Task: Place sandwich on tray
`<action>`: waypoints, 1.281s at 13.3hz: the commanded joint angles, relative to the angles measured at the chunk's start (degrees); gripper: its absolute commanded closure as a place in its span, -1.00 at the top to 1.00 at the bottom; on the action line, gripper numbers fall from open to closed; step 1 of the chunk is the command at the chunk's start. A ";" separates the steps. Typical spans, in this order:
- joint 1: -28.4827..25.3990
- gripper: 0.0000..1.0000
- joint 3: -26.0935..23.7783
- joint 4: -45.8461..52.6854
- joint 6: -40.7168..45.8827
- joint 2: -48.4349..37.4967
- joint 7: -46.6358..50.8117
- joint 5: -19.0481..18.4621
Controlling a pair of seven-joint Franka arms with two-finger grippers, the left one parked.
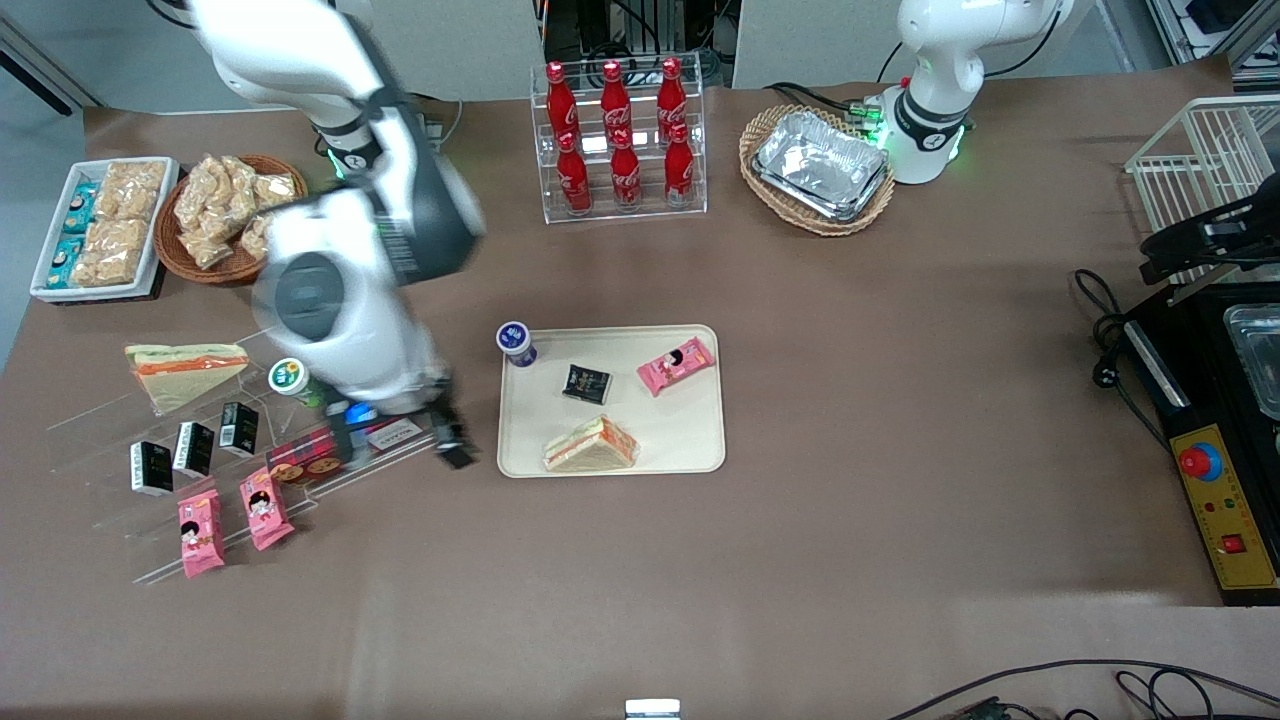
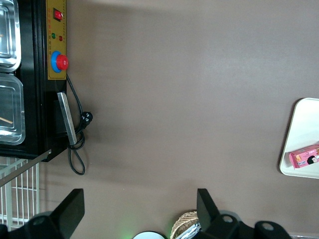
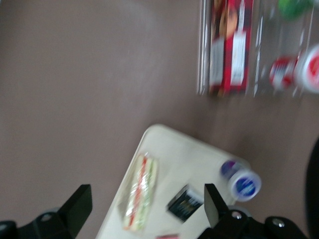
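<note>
**Sandwich sitting on the tray, pincer off to the side**

The pincer (image 1: 452,443) is hanging wide and empty just above the brown worktop (image 1: 900,400), beside the tray (image 1: 700,460) on the working arm's side. The two dark fingers (image 3: 77,204) are standing well apart with nothing between them.

The tray is lying flat mid-worktop, and the sandwich (image 1: 590,446) is resting in it near the edge closest to the front camera. Also in the tray: a black packet (image 1: 586,383), a pink packet (image 1: 676,365), and a blue-lidded cup (image 1: 515,342) at one corner.

A second wedge sandwich (image 1: 185,372) is sitting on the clear display rack (image 1: 110,425) toward the working arm's end, with black and pink packets lined up there. Red bottles (image 1: 617,135) are standing in a clear stand, foil trays (image 1: 822,165) in a wicker basket (image 1: 880,205).
</note>
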State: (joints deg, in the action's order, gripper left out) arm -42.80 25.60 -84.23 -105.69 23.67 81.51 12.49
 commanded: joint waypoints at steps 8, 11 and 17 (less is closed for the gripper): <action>16.86 1.00 -0.02 -1.46 10.32 -8.02 -61.60 -3.95; 20.02 1.00 -0.02 -1.55 10.06 -9.35 -77.24 -7.04; 27.58 1.00 -0.11 -2.78 7.34 -11.37 -96.16 -6.95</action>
State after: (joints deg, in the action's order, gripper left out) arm -17.80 26.16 -84.59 -96.29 14.77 -8.05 6.54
